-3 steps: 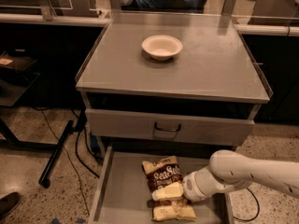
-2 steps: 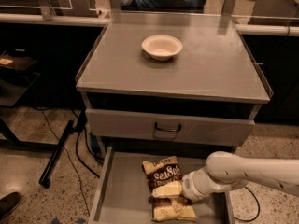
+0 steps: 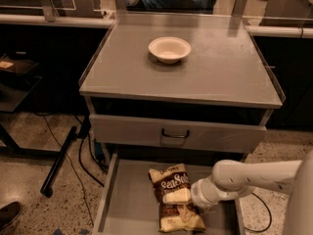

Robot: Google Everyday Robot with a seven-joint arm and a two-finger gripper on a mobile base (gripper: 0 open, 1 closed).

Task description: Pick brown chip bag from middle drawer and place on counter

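Compared with the earlier frame, the gripper [image 3: 180, 203] is in much the same place in the image, beside the right edge of the brown chip bag [image 3: 168, 180] at about its middle. The bag itself is showing no clear displacement: it is lying flat on the floor of the open middle drawer [image 3: 127, 204], in the lower centre of the frame, with its lettered face up and one pale end toward the bottom edge. The gripper is touching or nearly touching the bag, but it cannot be told how far open it is or whether it is gripping the bag. The position suggests that the grasp is being set up or just being completed, so the lift is probably not yet under way. The worktop [image 3: 220, 72], in the upper centre of the frame, is carrying only a white bowl [image 3: 169, 49] toward its far side. The closed drawer front [image 3: 132, 131] is sitting between the worktop and the open drawer.
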